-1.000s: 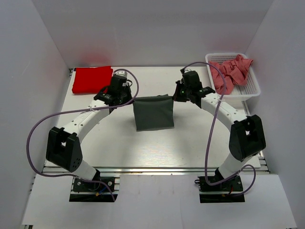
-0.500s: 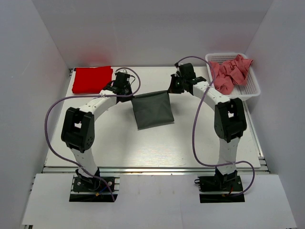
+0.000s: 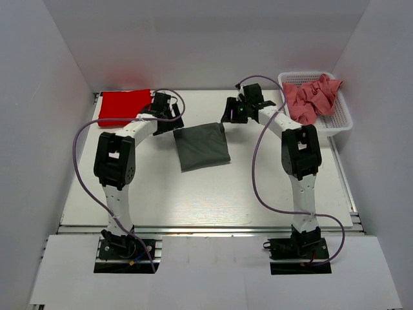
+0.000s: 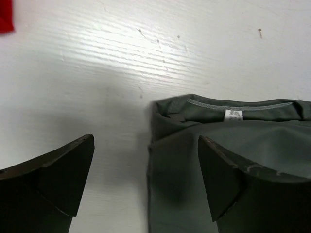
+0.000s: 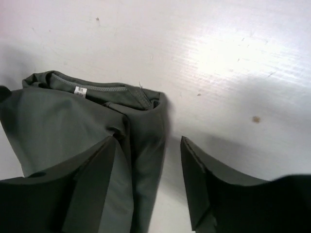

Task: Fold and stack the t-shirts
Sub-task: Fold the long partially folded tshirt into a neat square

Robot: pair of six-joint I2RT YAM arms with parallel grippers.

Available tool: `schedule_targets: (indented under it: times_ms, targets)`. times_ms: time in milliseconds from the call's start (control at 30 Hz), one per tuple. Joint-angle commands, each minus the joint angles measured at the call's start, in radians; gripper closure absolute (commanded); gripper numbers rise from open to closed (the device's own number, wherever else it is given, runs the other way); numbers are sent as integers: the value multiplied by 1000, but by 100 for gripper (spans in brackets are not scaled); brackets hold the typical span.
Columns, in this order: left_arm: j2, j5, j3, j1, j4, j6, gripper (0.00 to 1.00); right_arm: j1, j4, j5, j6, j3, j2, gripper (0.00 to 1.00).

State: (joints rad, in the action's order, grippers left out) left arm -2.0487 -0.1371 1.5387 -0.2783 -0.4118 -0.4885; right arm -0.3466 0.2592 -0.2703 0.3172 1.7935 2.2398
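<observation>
Grey folded, not yet stacked.
The dark grey t-shirt (image 3: pixel 202 146) lies folded on the desk (image 3: pixel 161 194), with both arms' jaws wide open and empty at its far corners. The red t-shirt (image 3: pixel 124 107) lies folded to its far left, and the pink t-shirts (image 3: pixel 312 98) sit crumpled in the basket (image 3: pixel 342 123) to its right.

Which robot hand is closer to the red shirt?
Left. The left gripper hangs just beside the red t-shirt; the right gripper is beyond the dark grey t-shirt, much farther off.

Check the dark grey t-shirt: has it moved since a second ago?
Yes. The dark grey t-shirt has shifted slightly left and toward the far edge, closer to the folded red t-shirt and further from the white basket.
</observation>
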Motion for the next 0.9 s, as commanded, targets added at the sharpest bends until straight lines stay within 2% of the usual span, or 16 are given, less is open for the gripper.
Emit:
schedule_targets:
  times_ms: [0, 33, 100, 167, 300, 467, 533, 700, 767, 800, 867]
  targets:
    - [51, 7, 76, 14, -21, 24, 0, 15, 3, -38, -46, 81, -42, 36]
    - [65, 19, 77, 14, -21, 24, 0, 17, 26, -38, -58, 78, -54, 29]
    - [110, 42, 43, 14, -1, 44, 0, 9, 51, -33, -70, 55, -97, 22]
    - [180, 79, -38, 1, 40, 63, 0, 3, 25, -68, -66, -48, -152, 11]
    - [231, 212, -121, 1, 100, 64, 0, -17, -92, -127, -33, -199, -279, 11]
    - [202, 283, -130, 1, 154, 73, 0, -37, -184, -205, -3, -259, -293, 11]
    - [180, 271, -91, 1, 111, 73, 0, -52, -169, -179, 3, -209, -257, 11]
    - [171, 174, -104, 1, 96, 73, 0, -63, -72, -87, -32, -57, -143, 11]
    - [147, 154, -104, 1, 96, 73, 6, -63, -46, -72, -38, -13, -86, 12]
    - [134, 154, -95, 1, 96, 73, 8, -65, -38, -70, -43, -2, -72, 18]
    - [111, 154, -80, 1, 96, 73, 16, -65, -37, -72, -38, 40, -27, 21]
